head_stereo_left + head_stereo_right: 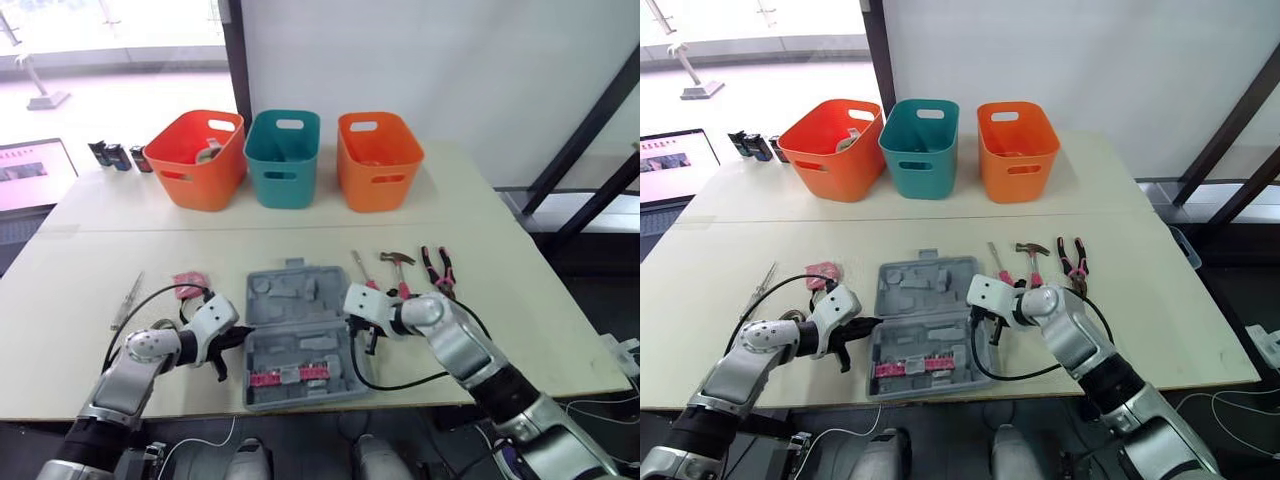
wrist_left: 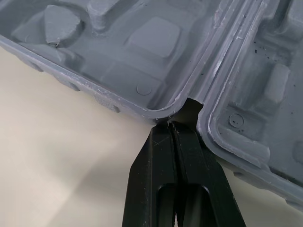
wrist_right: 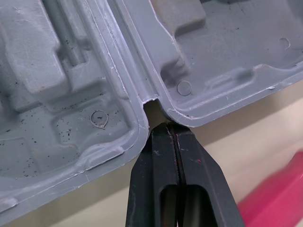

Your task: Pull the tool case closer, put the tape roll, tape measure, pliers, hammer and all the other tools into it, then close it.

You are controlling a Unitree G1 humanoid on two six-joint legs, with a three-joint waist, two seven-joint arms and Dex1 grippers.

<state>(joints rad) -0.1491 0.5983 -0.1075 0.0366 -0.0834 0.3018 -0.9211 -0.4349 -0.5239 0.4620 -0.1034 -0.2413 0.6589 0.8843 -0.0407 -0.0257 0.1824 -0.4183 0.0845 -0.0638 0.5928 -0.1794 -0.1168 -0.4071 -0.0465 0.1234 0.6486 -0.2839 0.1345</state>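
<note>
- Tool case (image 1: pixel 290 300): grey, lying open flat at lower centre of the head view, both moulded halves face up, near the front table (image 1: pixel 500 300) edge.
- Nearer half holds a row of pink bits (image 1: pixel 290 377); other recesses look bare.
- Left gripper (image 2: pixel 169 127): fingers pressed together with nothing between them, tips touching the case rim at the notch where the two halves meet, on the case's left side in frame.
- Right gripper (image 3: pixel 166 125): same story, fingers closed flat against each other, tips at the matching notch on the case's right side.
- Screwdriver (image 1: pixel 362 270), hammer (image 1: pixel 398 265) and pliers (image 1: pixel 440 268): side by side on the table just right of the lid half, right of centre in frame, outside the case.
- Pink object (image 1: pixel 190 283): on the table left of the case, above the left arm; can't tell which tool it is.
- Thin tool: further left, lying on the table.
- Upper centre: three bins in a row, orange bin (image 1: pixel 200 160), teal bin (image 1: pixel 283 160), second orange bin (image 1: pixel 378 160).
- Small dark items (image 1: pixel 120 155): upper left, beside the first bin.
</note>
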